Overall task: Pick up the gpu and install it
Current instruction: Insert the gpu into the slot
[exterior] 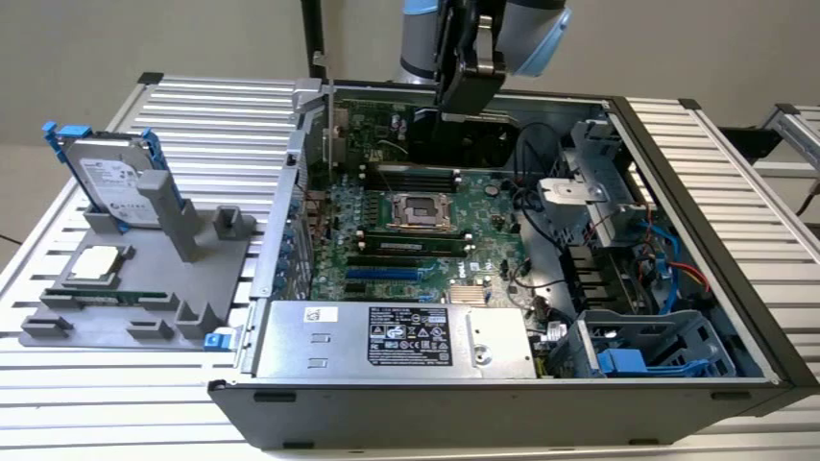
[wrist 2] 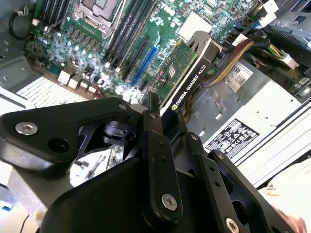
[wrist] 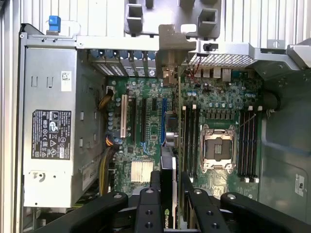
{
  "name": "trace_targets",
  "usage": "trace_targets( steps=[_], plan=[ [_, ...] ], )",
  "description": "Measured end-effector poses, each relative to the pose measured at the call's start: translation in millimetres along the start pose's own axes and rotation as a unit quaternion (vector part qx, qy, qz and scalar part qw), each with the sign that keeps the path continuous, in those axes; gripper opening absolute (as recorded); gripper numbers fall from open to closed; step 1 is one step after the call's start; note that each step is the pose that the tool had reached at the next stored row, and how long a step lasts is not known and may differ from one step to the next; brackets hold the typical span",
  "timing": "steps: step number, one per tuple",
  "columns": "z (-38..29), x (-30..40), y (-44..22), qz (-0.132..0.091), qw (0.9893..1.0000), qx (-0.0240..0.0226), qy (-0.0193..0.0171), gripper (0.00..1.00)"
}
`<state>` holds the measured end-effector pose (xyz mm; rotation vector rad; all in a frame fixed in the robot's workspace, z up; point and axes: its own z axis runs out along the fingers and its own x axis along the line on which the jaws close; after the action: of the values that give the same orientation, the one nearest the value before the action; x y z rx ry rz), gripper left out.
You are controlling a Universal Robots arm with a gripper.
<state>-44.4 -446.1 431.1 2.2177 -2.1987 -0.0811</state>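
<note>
gpu [wrist 2: 190,73] gripped tight in our end effector [wrist: 169,180], hovering above the motherboard [exterior: 413,240]; slightest tilt and we could jam its edge crooked!

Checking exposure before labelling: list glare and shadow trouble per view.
Exterior view: even light, table slats bright, shade under the arm. Second wrist view: the black tool holding the gpu reads dark, one corner washed out pale. First wrist view: the heatsink glares white.
</note>
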Motion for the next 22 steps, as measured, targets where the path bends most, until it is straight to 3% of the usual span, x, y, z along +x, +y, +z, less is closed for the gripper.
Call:
trace_targets(
  steps=[4, 7, 17, 19, 22],
  plan=[
    [0.1, 0.0, 0.0, -0.002, 1.0, 0.0, 0.0001, 0.0],
    [2.1, 0.0, -0.1, -0.002, 1.0, 0.0028, 0.0004, 0.0],
    [11.6, 0.3, -0.6, -0.003, 0.9996, 0.0296, 0.001, 0.0],
    [13.2, 0.3, -0.7, -0.003, 0.9994, 0.0332, 0.0011, 0.0],
    [13.3, 0.3, -0.7, -0.003, 0.9994, 0.0336, 0.0012, 0.0]
  ],
)
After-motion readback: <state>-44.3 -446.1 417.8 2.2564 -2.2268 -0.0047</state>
